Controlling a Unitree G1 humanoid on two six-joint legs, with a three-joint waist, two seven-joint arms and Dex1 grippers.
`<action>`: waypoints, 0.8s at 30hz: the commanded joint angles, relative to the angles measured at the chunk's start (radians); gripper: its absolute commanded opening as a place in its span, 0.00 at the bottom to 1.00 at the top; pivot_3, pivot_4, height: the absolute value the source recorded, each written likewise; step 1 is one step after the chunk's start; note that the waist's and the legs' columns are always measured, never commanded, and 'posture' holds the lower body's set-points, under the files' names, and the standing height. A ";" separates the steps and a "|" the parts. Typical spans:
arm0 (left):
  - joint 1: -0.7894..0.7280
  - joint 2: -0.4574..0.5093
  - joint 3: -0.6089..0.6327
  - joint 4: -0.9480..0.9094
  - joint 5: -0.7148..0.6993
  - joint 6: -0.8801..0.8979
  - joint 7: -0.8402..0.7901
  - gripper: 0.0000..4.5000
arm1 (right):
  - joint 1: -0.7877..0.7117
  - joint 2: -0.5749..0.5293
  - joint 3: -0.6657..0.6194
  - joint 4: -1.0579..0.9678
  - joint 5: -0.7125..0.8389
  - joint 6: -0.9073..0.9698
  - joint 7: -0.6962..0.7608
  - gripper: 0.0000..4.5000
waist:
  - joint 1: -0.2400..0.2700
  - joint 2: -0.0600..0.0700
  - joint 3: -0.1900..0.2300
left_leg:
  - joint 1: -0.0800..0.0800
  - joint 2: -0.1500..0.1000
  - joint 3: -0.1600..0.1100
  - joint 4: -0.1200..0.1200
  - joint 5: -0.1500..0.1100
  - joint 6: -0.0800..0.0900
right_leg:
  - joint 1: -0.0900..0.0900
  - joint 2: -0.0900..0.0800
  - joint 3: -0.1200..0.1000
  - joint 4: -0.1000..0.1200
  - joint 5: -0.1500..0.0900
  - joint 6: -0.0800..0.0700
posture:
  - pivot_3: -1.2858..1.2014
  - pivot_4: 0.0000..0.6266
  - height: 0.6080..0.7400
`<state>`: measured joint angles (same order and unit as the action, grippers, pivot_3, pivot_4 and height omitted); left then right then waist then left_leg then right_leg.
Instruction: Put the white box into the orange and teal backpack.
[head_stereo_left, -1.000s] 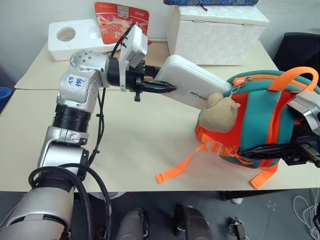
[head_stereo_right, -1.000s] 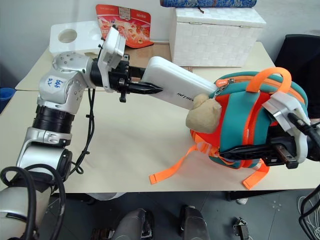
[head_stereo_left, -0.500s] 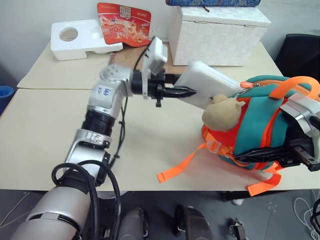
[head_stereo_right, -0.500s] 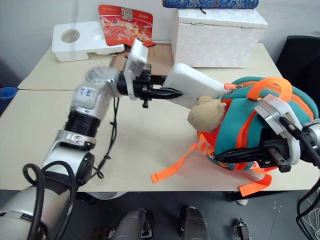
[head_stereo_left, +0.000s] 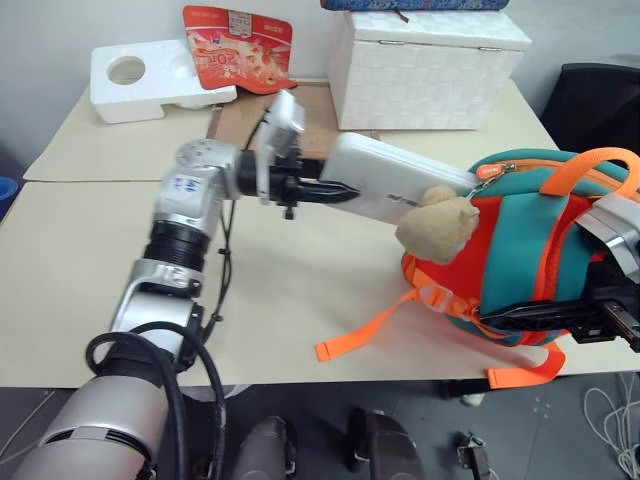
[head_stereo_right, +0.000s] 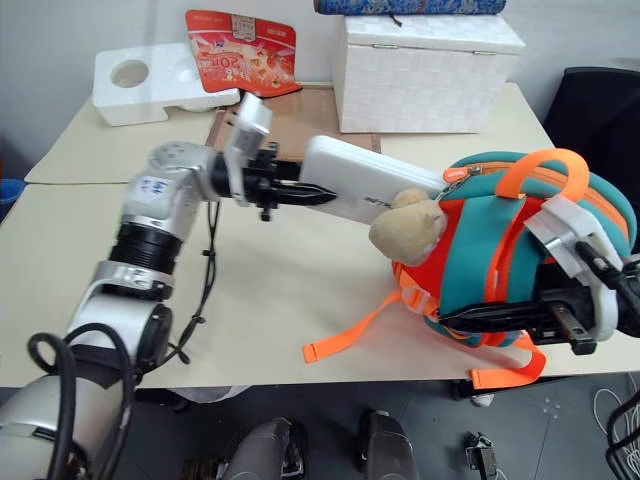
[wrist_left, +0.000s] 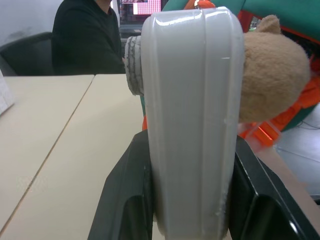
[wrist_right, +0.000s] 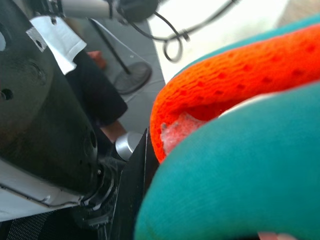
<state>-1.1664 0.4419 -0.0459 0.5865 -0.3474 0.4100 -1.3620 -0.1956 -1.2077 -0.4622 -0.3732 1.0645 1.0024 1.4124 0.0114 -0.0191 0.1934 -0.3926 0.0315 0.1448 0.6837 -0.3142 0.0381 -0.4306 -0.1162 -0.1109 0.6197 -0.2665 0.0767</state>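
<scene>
Our left gripper (head_stereo_left: 335, 191) pinches one end of the white box (head_stereo_left: 390, 185), carrying it above the table (head_stereo_left: 80, 270); the box reaches rightward from our fingers, its far end at the zipped top of the orange and teal backpack (head_stereo_left: 520, 250), just above the plush toy (head_stereo_left: 437, 228). Our right gripper (head_stereo_right: 470, 318) seems clamped on the backpack's lower edge, though fabric hides the contact.

Bright, even indoor light; soft shadows on the table (head_stereo_left: 300, 290); right wrist view blurred close-up.
</scene>
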 joint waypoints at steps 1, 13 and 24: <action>-0.021 0.040 0.057 -0.134 -0.098 0.125 -0.027 0.30 | 0.027 -0.024 -0.069 -0.009 0.005 -0.007 0.023 0.00 | 0.001 0.000 0.000 | 0.000 0.000 0.000 0.000 0.000 0.000 | 0.000 0.000 0.000 0.000 0.000 0.000 | 0.52 0.24 1.00; -0.012 -0.083 0.017 -0.144 -0.097 0.076 -0.002 0.30 | 0.118 -0.064 -0.135 0.022 -0.017 -0.001 0.089 0.00 | 0.015 0.000 0.000 | 0.000 -0.003 -0.001 0.001 0.000 0.001 | 0.001 0.000 0.002 0.000 0.000 0.001 | 0.52 0.24 1.00; -0.032 -0.100 -0.048 0.066 0.056 -0.246 -0.042 0.30 | 0.121 -0.107 -0.144 0.080 -0.061 -0.010 0.134 0.00 | 0.008 0.000 0.000 | 0.001 -0.001 0.001 0.000 0.000 0.000 | 0.000 0.000 0.002 0.000 0.000 0.000 | 0.52 0.24 1.00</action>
<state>-1.1716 0.3288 -0.0971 0.6466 -0.3055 0.1907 -1.3814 -0.0665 -1.2940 -0.5616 -0.2829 0.9946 0.9993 1.5209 0.0197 -0.0192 0.1935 -0.3916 0.0309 0.1455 0.6840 -0.3142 0.0382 -0.4304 -0.1162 -0.1094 0.6199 -0.2664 0.0769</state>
